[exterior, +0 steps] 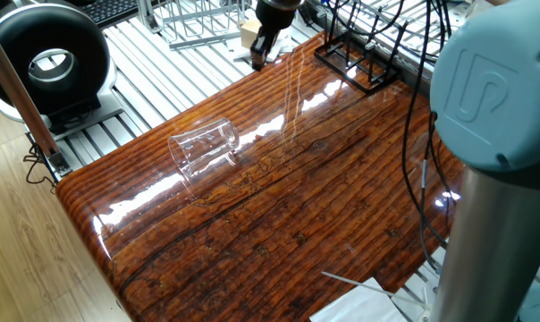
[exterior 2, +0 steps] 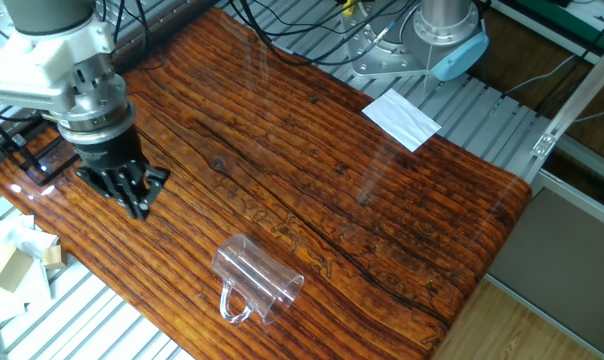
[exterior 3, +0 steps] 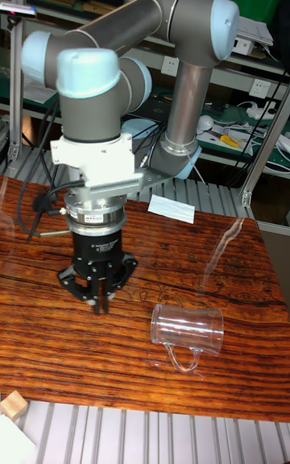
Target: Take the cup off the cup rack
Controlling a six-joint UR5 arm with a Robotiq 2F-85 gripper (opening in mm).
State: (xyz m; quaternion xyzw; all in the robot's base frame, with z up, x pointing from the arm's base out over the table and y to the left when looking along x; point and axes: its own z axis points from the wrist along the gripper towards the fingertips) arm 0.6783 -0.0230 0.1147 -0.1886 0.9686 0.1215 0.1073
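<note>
Cup (exterior: 205,146) lying on its side on table (exterior: 279,215); cup rack (exterior: 355,61) far corner (well apart).

Two opposed overheads, one frontal

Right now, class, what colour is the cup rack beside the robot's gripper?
Black. The cup rack is thin black wire, clearest in the fixed view showing the round fan.
</note>
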